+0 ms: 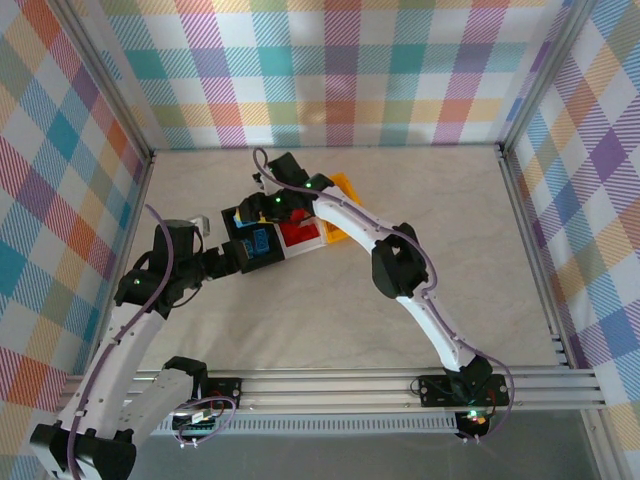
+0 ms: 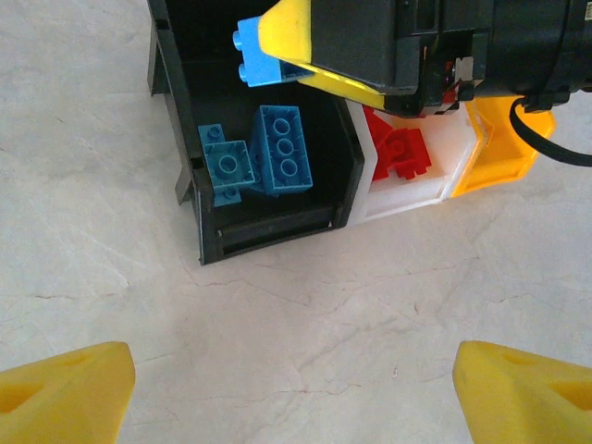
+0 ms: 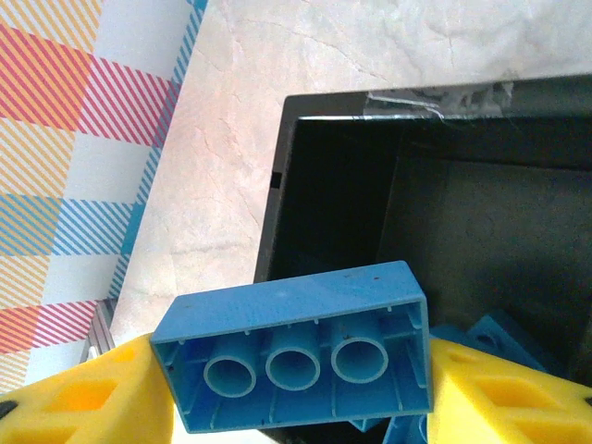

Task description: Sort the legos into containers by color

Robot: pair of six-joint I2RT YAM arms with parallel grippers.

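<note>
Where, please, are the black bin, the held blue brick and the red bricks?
black bin (image 2: 268, 233): left wrist view, front wall.
blue brick (image 3: 296, 361): right wrist view, hollow underside.
red bricks (image 2: 402, 148): left wrist view, top of the nearest one.

Right pincer (image 3: 301, 400) grips blue lego (image 3: 296, 342) over black bin (image 3: 324, 176).

Left arm (image 1: 118, 350) and right arm (image 1: 435, 320) had white rounded link shells, black joint housings, tiny green lights (image 1: 277, 200) and thin purple cables (image 1: 172, 250) looped alongside. Left hand (image 2: 296, 388) and right hand (image 3: 301, 388) had chunky yellow fingers (image 2: 65, 393) with moulded recesses. Bases (image 1: 455, 385) were black.
</note>
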